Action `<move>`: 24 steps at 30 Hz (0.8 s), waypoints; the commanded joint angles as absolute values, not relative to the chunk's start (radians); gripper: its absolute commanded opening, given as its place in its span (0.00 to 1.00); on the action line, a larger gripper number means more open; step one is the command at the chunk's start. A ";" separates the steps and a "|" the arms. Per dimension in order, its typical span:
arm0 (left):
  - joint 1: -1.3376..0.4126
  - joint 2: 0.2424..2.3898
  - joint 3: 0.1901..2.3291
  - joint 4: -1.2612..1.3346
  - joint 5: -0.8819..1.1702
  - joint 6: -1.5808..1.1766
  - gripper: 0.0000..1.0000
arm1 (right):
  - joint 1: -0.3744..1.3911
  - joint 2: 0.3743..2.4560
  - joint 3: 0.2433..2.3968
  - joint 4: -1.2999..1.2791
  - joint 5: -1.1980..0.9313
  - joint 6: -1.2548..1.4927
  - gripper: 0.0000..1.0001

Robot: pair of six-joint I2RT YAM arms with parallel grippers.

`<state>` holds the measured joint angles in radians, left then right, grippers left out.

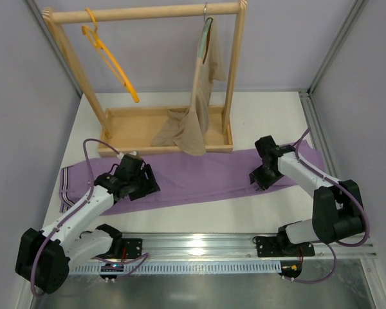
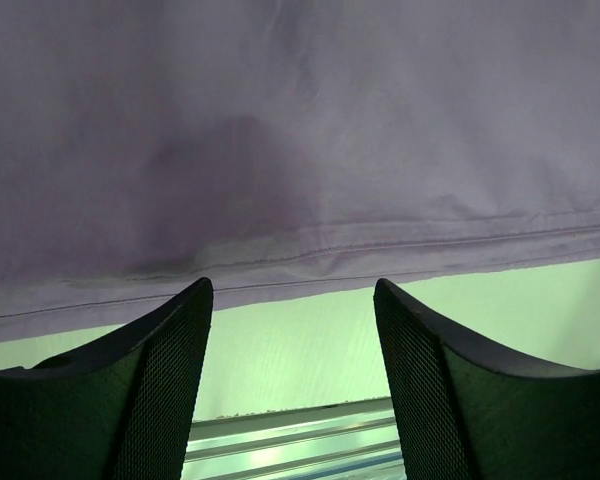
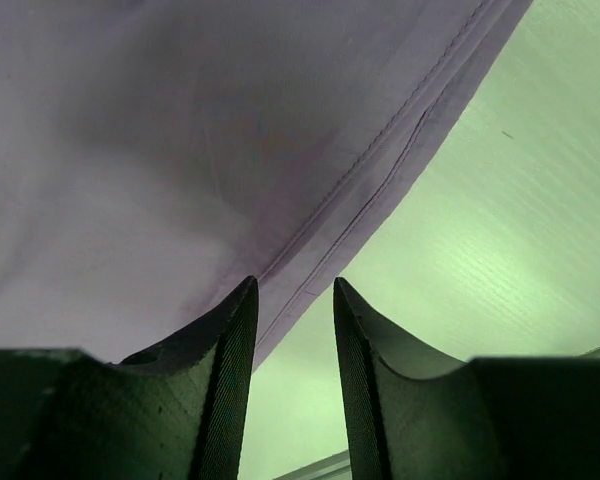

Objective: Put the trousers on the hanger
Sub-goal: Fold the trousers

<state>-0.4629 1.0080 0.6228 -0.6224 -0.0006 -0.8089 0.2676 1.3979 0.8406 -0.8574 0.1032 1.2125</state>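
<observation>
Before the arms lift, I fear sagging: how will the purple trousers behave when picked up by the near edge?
Probably floppy: the trousers lie flat and thin on the table, so the middle would likely sag between the left gripper and right gripper. The smooth cloth may slip from a shallow pinch; the stitched hem looks firmer.

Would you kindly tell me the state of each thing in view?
trousers, spread flat in front of the rack, not hung.
hanger, empty, hooked on the rack rail.
beige garment, hanging from the rack.
left gripper, open at the trousers' near edge, holding nothing.
right gripper, narrowly open at the trousers' edge.
</observation>
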 commanded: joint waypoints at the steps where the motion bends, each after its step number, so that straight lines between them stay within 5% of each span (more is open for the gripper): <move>1: -0.466 1.012 0.611 -0.600 -0.058 -0.831 0.67 | 0.275 1.405 0.838 -0.805 0.137 1.293 0.40; 14: -0.466 1.012 0.586 -0.600 -0.253 -0.910 0.67 | 0.276 1.537 0.851 -0.732 0.158 1.244 0.35; 19: -0.466 1.029 0.597 -0.607 -0.262 -0.911 0.47 | 0.278 1.508 0.847 -0.750 0.179 1.209 0.28; 24: -0.466 1.017 0.598 -0.621 -0.270 -0.911 0.19 | 0.276 1.431 0.845 -0.769 0.228 1.189 0.04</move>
